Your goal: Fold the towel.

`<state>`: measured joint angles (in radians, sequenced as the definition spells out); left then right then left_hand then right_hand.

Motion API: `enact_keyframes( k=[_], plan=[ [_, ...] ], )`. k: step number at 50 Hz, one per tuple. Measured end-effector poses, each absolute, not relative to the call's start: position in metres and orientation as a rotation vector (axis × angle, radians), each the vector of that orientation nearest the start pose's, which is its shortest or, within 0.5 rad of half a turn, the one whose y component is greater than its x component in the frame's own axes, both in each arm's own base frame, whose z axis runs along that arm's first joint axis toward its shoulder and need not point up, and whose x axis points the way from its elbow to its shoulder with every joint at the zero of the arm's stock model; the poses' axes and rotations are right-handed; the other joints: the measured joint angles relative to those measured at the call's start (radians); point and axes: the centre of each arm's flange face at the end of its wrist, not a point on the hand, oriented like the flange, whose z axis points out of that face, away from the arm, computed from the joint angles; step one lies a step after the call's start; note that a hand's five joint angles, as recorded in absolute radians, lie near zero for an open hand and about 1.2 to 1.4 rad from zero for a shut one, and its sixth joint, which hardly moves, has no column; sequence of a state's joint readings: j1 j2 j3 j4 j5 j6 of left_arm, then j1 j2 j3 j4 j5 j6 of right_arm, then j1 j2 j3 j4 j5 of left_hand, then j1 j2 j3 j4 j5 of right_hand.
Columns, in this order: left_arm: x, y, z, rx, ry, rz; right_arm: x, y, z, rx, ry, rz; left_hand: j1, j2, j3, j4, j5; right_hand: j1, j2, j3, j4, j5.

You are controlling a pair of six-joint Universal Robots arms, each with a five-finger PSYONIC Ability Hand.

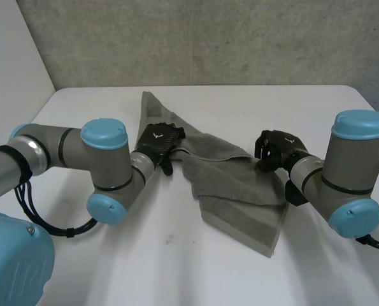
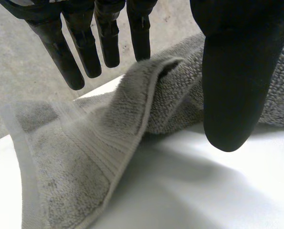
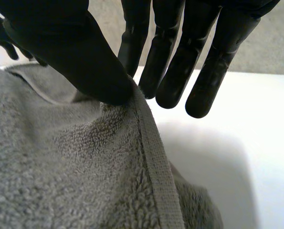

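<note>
From my seat I see the grey towel lying crumpled in the middle of the white desk. One narrow end trails toward the concrete wall, and a thicker doubled part lies nearer the robot.

The left hand rests on the towel's left edge, partway along the trailing strip. In its wrist view the fingers are straight and spread, well apart from the thumb. A raised fold of the towel stands up between them, so I read that hand as loose, clamped on nothing. The thumb blocks much of my sight of the cloth behind it.

The right hand sits at the towel's right edge. Its wrist view shows the thumb pressing the hem up against the nearest of the fingers, so this hand is pinching the towel. The other fingers hang straight over bare desk beyond the edge.

In the head view the right arm covers the desk just past that side of the towel.
</note>
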<state>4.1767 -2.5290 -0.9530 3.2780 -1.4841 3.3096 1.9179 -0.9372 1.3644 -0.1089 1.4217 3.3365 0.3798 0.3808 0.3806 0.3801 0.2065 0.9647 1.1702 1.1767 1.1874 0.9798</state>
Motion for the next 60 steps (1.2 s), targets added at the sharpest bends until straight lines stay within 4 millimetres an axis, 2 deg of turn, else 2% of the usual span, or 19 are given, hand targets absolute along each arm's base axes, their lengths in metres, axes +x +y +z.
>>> enact_keyframes(
  k=[3,7,10,20,21,22,23,24,26,33,38,50,51,52,57,60],
  plan=[
    [-0.361,-0.336,0.119,1.011,2.488,-2.146,0.272,-0.325,0.153,-0.298,2.215,-1.519,0.000,0.000,0.000,0.000,0.000,-0.047,-0.081,-0.072,-0.078,-0.060],
    [-0.361,-0.338,0.120,1.005,2.482,-2.155,0.272,-0.327,0.149,-0.302,2.223,-1.513,0.000,0.000,0.000,0.000,0.000,-0.372,-0.487,-0.496,-0.505,-0.459],
    [-0.360,-0.338,0.121,1.000,2.480,-2.158,0.273,-0.329,0.143,-0.301,2.235,-1.504,-0.001,-0.001,-0.001,-0.001,-0.001,-0.403,-0.519,-0.537,-0.548,-0.508],
    [-0.356,-0.343,0.122,0.980,2.476,-2.159,0.276,-0.337,0.129,-0.301,2.255,-1.486,-0.002,-0.002,-0.001,-0.001,-0.002,-0.407,-0.519,-0.536,-0.551,-0.516],
    [-0.355,-0.343,0.122,0.979,2.475,-2.160,0.276,-0.337,0.129,-0.301,2.254,-1.487,-0.002,-0.002,-0.001,-0.001,-0.002,-0.361,-0.469,-0.486,-0.516,-0.480],
    [-0.356,-0.344,0.122,0.979,2.473,-2.162,0.276,-0.338,0.130,-0.302,2.250,-1.490,-0.002,-0.002,-0.001,-0.001,-0.002,-0.056,-0.130,-0.150,-0.161,-0.147],
    [-0.356,-0.344,0.122,0.979,2.473,-2.162,0.276,-0.338,0.130,-0.302,2.250,-1.490,-0.002,-0.002,-0.001,-0.001,-0.002,-0.056,-0.130,-0.150,-0.161,-0.147],
    [-0.356,-0.344,0.121,0.979,2.468,-2.168,0.277,-0.338,0.133,-0.303,2.242,-1.496,0.000,-0.001,-0.001,0.000,-0.001,0.003,-0.014,-0.031,-0.038,-0.032],
    [-0.357,-0.346,0.121,0.978,2.461,-2.178,0.277,-0.337,0.142,-0.307,2.223,-1.512,0.000,0.000,0.000,0.000,0.000,0.003,0.003,0.000,-0.003,-0.009],
    [-0.359,-0.350,0.118,0.973,2.438,-2.208,0.274,-0.325,0.184,-0.321,2.133,-1.580,0.000,0.000,0.000,0.000,0.001,0.003,0.003,0.002,0.001,-0.006],
    [-0.361,-0.353,0.114,0.971,2.435,-2.213,0.272,-0.307,0.216,-0.359,2.049,-1.609,0.000,0.001,0.001,0.000,0.001,0.003,0.003,0.005,0.001,-0.005],
    [-0.362,-0.357,0.106,0.946,2.433,-2.206,0.269,-0.273,0.258,-0.430,1.935,-1.631,0.085,0.085,0.086,0.087,0.079,0.003,0.003,0.005,0.001,-0.004],
    [-0.362,-0.357,0.106,0.937,2.430,-2.206,0.268,-0.271,0.260,-0.432,1.932,-1.633,0.199,0.195,0.195,0.193,0.190,0.003,0.003,0.005,0.001,-0.003],
    [-0.361,-0.358,0.106,0.928,2.427,-2.207,0.268,-0.270,0.262,-0.433,1.931,-1.634,0.199,0.195,0.195,0.193,0.190,0.003,0.003,0.005,0.001,-0.003],
    [-0.356,-0.363,0.110,0.847,2.389,-2.221,0.265,-0.266,0.267,-0.444,1.932,-1.639,0.664,0.657,0.657,0.647,0.645,0.003,0.003,0.005,0.001,-0.002],
    [-0.351,-0.366,0.114,0.806,2.370,-2.227,0.264,-0.266,0.266,-0.451,1.943,-1.639,0.724,0.728,0.727,0.729,0.726,0.003,0.003,0.005,0.001,-0.001]
  ],
)
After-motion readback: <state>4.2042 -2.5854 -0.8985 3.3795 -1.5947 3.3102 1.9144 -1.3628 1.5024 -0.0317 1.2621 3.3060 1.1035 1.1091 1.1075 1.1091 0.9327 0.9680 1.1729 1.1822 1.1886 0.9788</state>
